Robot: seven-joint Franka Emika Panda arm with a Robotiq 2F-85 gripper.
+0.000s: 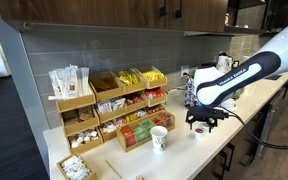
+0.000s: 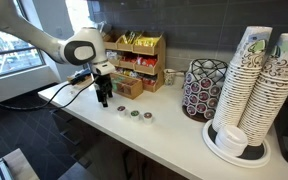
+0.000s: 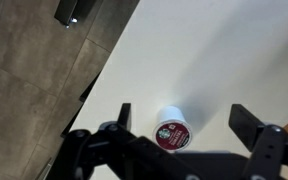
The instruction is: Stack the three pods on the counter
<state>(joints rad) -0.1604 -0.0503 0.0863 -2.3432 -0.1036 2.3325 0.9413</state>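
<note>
Robot gripper (image 2: 102, 98) spread wide, pinching nothing, hanging over counter (image 2: 169, 125) near front edge. Row of three pods (image 2: 135, 113) on counter just beside it, each apart from next. Wrist view: red-topped pod (image 3: 171, 132) upright between fingers (image 3: 246, 120), touching neither; counter edge runs close by.

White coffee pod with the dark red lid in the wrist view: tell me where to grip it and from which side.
Grip the red-lidded white coffee pod across its round side wall, under the lid rim, coming straight down from above. It appears to stand lid-up on the pale counter with bare surface around it, and the open gripper hangs over it.
</note>
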